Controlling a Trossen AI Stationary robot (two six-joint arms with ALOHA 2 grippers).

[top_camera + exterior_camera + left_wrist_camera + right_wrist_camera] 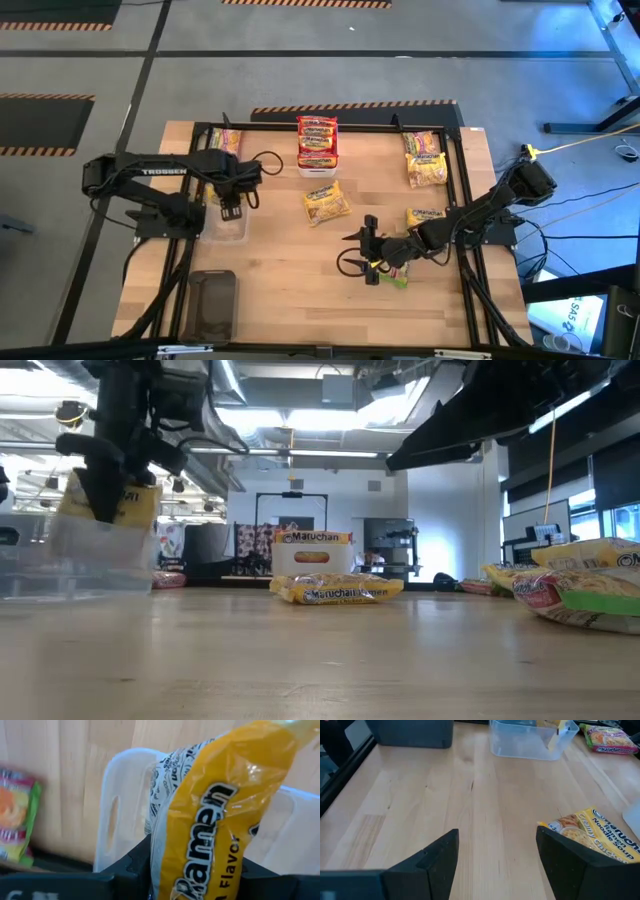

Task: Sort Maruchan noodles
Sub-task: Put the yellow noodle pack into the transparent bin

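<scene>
My left gripper grips a yellow ramen packet above the clear bin near the counter's left edge. My right gripper, jaws open, hangs near the counter's middle beside a packet.

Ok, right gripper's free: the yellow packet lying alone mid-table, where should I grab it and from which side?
The yellow packet lies flat and slightly skewed on the table, with open wood all round. Probably best to bring the open right gripper down from above and pinch across its shorter width near the middle, fingers turned to match the skew; the crinkly wrapper should give.
</scene>
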